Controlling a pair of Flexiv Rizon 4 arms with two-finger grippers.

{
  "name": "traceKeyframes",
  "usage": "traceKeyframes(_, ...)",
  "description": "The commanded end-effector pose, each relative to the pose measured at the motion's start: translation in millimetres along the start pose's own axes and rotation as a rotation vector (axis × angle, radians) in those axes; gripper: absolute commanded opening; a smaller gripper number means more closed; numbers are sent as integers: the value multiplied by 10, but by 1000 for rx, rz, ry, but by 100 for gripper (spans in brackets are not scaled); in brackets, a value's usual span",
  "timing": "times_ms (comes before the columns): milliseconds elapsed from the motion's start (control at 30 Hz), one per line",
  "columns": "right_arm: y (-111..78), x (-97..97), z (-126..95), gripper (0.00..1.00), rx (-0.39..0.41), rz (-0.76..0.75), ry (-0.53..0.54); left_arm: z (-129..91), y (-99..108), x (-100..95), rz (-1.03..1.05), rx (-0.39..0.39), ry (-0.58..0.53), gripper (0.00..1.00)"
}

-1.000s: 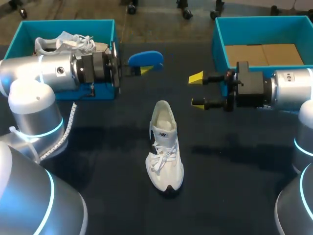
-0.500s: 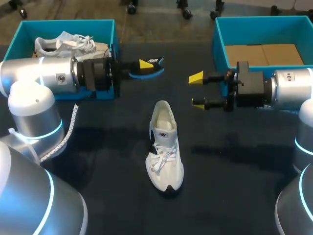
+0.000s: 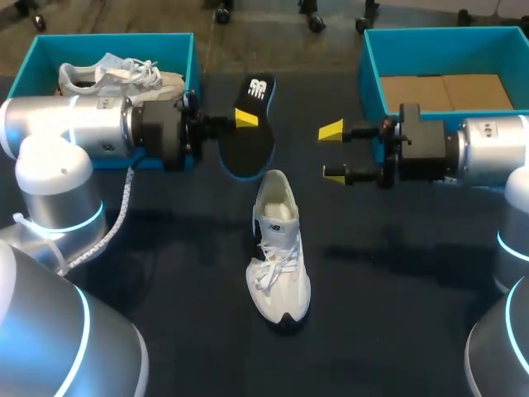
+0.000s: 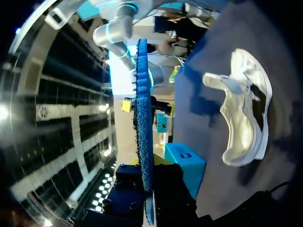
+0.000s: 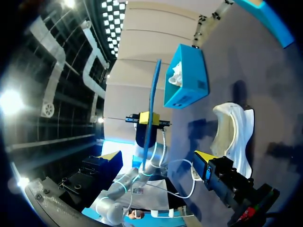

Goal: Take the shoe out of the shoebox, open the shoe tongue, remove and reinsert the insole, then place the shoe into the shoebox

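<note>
Left gripper (image 3: 244, 121) pinching insole (image 3: 246, 155), long axis front-to-back, logo end farthest

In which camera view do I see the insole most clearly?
The head view: the insole turns its broad dark face to that camera. Both wrist views show it only edge-on, as a thin blue strip.

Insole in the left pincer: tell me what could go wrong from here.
1. The left pincer pinches the insole only at one edge, in the air; it might slip or bend on insertion.
2. The white shoe stands unheld on the table, the right pincer open and apart from it, so pushing the insole in may shove or tip it.
</note>
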State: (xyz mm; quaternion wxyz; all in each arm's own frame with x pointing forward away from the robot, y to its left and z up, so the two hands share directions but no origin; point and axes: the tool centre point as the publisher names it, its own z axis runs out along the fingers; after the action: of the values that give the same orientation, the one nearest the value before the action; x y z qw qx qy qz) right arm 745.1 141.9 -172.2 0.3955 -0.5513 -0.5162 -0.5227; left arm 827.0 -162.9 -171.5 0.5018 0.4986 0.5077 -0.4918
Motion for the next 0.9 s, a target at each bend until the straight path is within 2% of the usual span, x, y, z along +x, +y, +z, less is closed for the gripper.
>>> traceKeyframes(33, 16, -50, 106, 100, -2, 0, 13, 27, -3, 42, 148, -21, -8, 0)
traceKeyframes(567, 78, -90, 436, 100, 47, 4, 41, 248, -26, 110, 156, -46, -36, 0)
traceKeyframes(600, 87, -96, 458, 98, 54, 6, 44, 270, -27, 115, 161, -39, -34, 0)
traceKeyframes(700, 108, -105, 508, 77, 71, 8, 50, 332, -18, 125, 166, -36, -37, 0)
traceKeyframes(733, 111, -107, 514, 76, 73, 9, 51, 343, -16, 124, 167, -36, -38, 0)
traceKeyframes(767, 117, -110, 526, 70, 75, 9, 51, 361, -15, 121, 169, -36, -39, 0)
traceKeyframes(833, 125, -114, 544, 49, 79, 10, 53, 391, -12, 119, 174, -36, -45, 0)
traceKeyframes(900, 132, -108, 566, 45, 86, 8, 57, 415, 0, 128, 175, -39, -45, 0)
